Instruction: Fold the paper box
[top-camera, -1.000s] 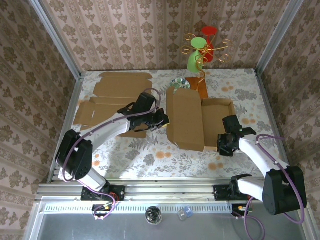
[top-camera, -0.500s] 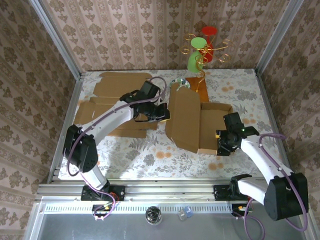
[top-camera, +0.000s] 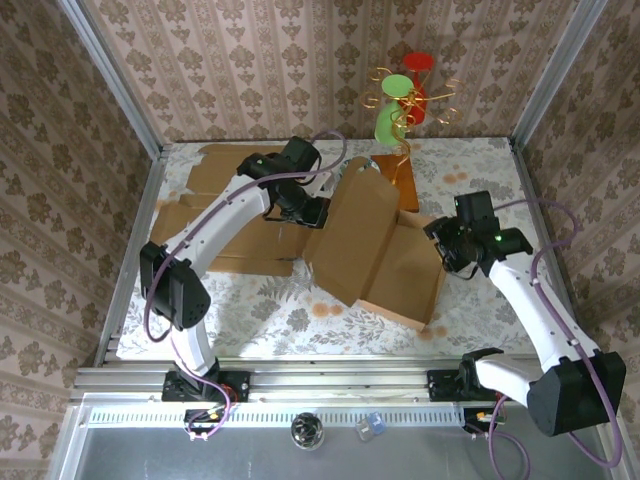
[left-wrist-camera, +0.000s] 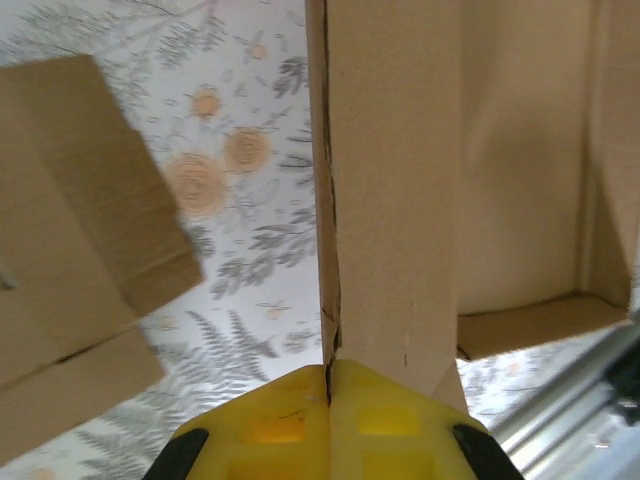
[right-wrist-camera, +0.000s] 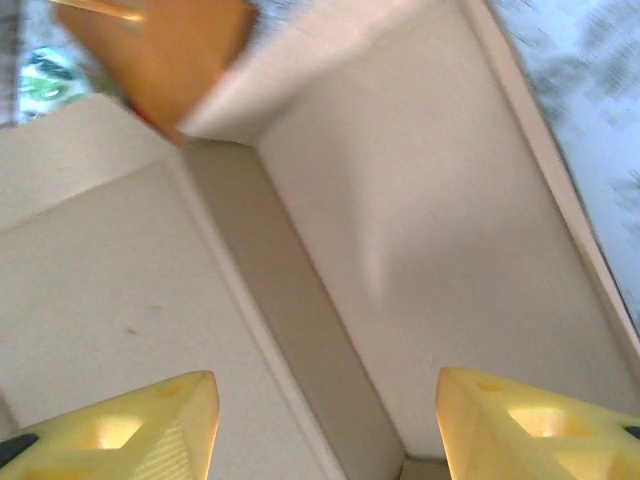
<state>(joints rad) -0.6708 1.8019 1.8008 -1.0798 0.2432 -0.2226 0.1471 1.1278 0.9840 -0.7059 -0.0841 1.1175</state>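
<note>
The paper box (top-camera: 395, 275) lies skewed in the middle of the table, its brown lid panel (top-camera: 350, 235) lifted at a slant. My left gripper (top-camera: 316, 212) is shut on the lid's edge; in the left wrist view its yellow fingers (left-wrist-camera: 380, 400) pinch the cardboard flap (left-wrist-camera: 390, 200) that runs straight up from them. My right gripper (top-camera: 447, 250) hangs open by the box's right wall. In the right wrist view the right gripper (right-wrist-camera: 325, 405) spreads its two yellow fingertips wide over the box's pale inside (right-wrist-camera: 420, 230), with nothing between them.
Flat cardboard blanks (top-camera: 225, 180) lie at the back left under the left arm. A wire stand with green and red cups (top-camera: 400, 105) rises on an orange base (top-camera: 402, 185) behind the box. Metal rail (top-camera: 320, 378) runs along the near edge.
The left gripper has carried the lid edge back and left, raising it and skewing the box. The right gripper has opened, let go of the box's near right corner and moved back.
</note>
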